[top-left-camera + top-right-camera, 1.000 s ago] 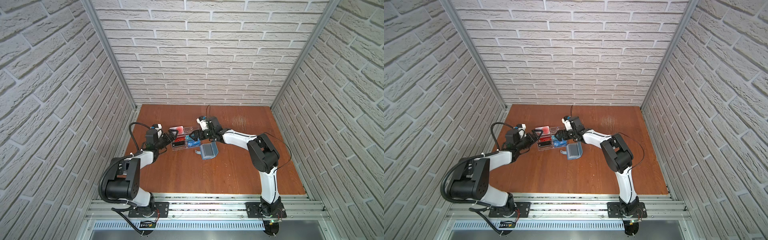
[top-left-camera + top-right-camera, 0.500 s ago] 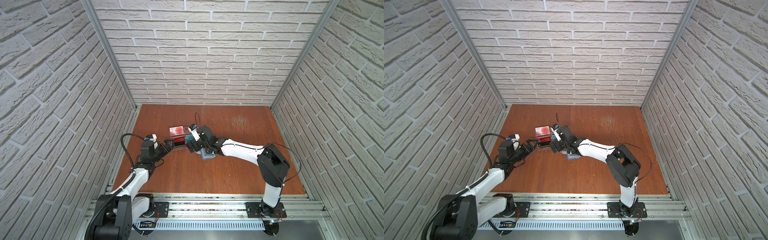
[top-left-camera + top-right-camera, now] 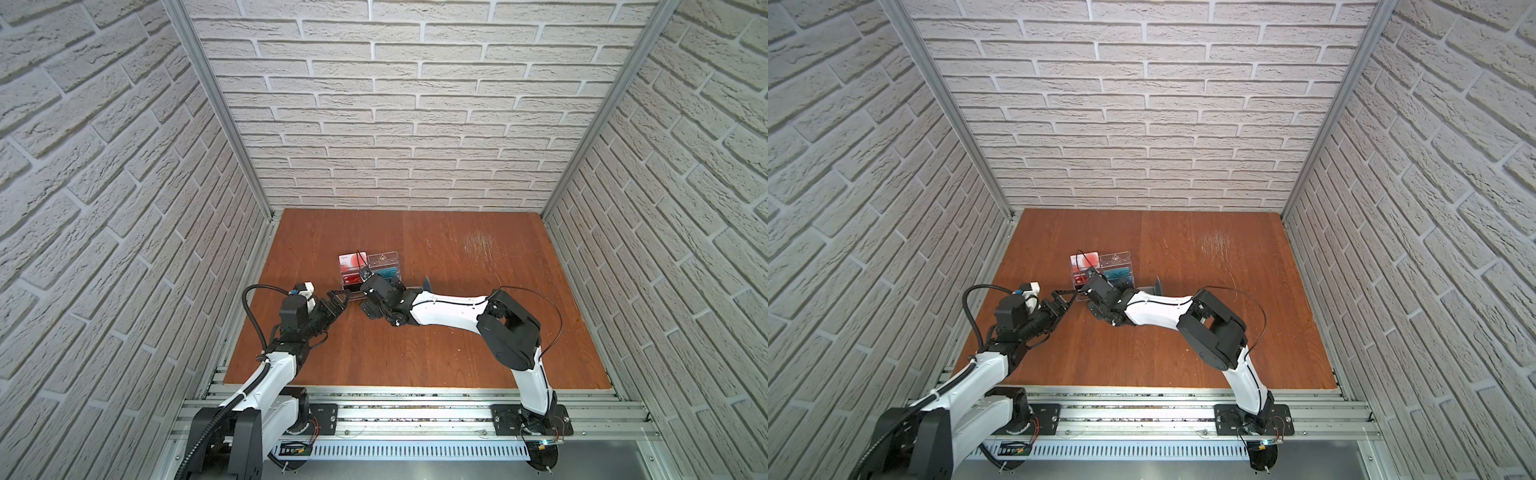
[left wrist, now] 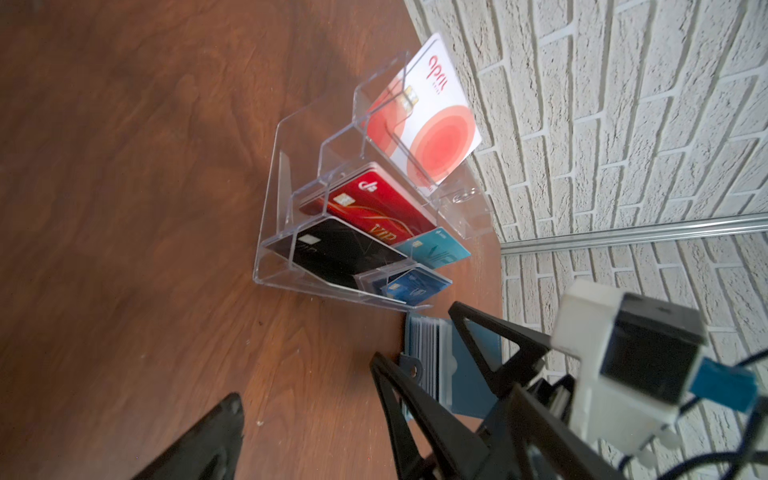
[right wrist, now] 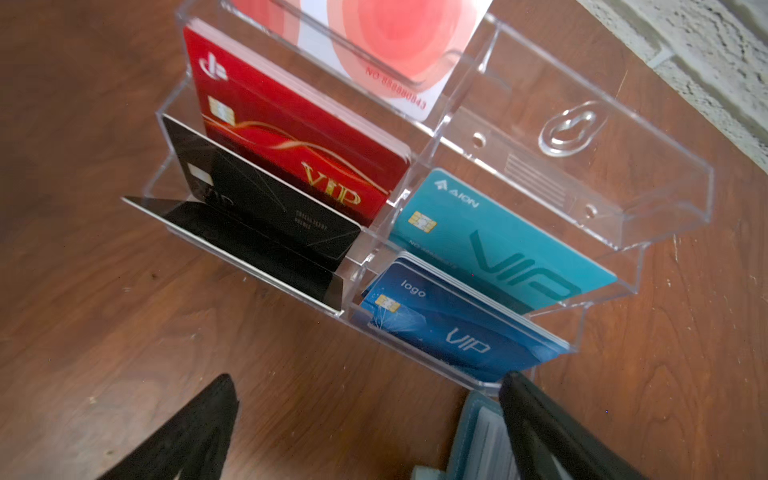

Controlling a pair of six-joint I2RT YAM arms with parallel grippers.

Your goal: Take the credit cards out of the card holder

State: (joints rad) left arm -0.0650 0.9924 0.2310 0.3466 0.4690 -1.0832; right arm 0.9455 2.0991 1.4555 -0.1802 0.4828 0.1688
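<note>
The card holder (image 4: 471,365) is a slate-blue case lying open on the table just right of the clear rack. Its pale sleeves (image 5: 484,442) fan upward. No credit cards show in it. In both top views my right arm covers it, and only a dark flap (image 3: 427,286) shows. My right gripper (image 5: 365,399) is open and points at the rack, with one finger (image 5: 540,424) over the sleeves; I cannot tell if it touches. My left gripper (image 3: 340,298) is open and empty. It sits left of the holder, with both fingers away from the strap tab.
A clear acrylic rack (image 3: 388,259) stands left of the holder. It holds red, black, teal and blue cards and a white card with red circles (image 4: 428,116). The left wall lies close behind my left arm. Bare wooden table (image 3: 478,257) spreads to the right and front.
My right gripper has swung from over the rack's right part to its front and now covers the card holder. My left arm has drawn back toward the front edge. Both grippers stayed open.
</note>
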